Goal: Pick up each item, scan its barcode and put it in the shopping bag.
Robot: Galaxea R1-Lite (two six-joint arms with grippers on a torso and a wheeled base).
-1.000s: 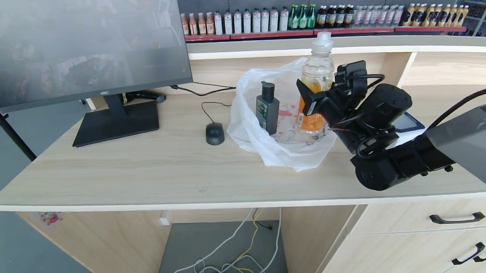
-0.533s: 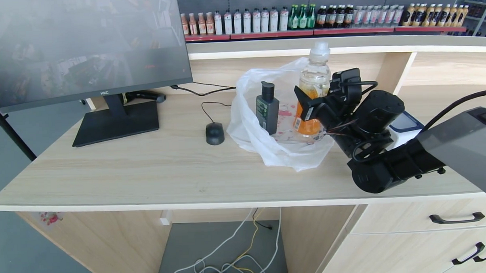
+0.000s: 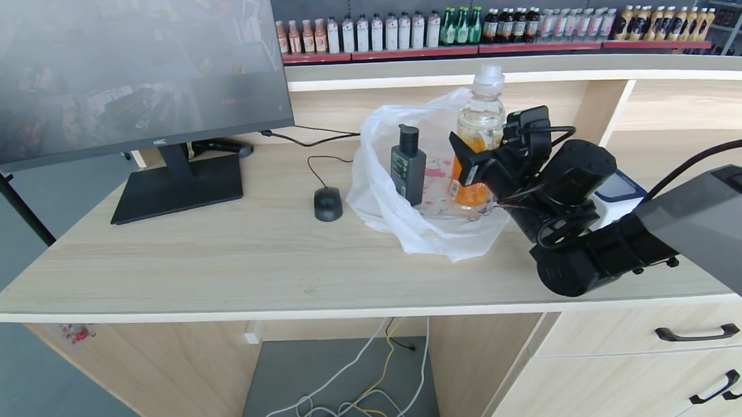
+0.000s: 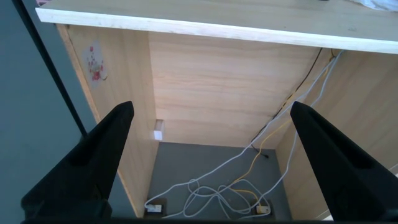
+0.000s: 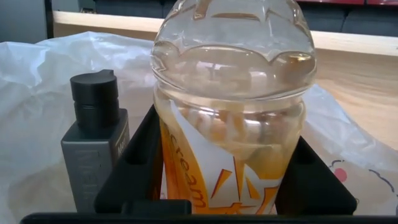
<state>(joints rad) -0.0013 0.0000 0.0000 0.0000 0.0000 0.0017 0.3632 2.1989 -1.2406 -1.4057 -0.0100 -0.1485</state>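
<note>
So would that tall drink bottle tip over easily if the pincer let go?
Probably fairly tippy: the drink bottle is tall and narrow, and the shopping bag film beneath it is crumpled. Its smooth clear plastic may be slippery, though the right pincer clamps its labelled middle. It likely has some heft, holding liquid.

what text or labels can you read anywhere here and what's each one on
Orange drink bottle, in the right gripper: label lettering wraps out of sight, only "cream" readable.
Dark pump bottle: pale print, too small to read.
Monitor: small logo on its lower edge, too small to read.
Shopping bag: red marks, blurred.
Shelf bottles: labels too far off.
</note>
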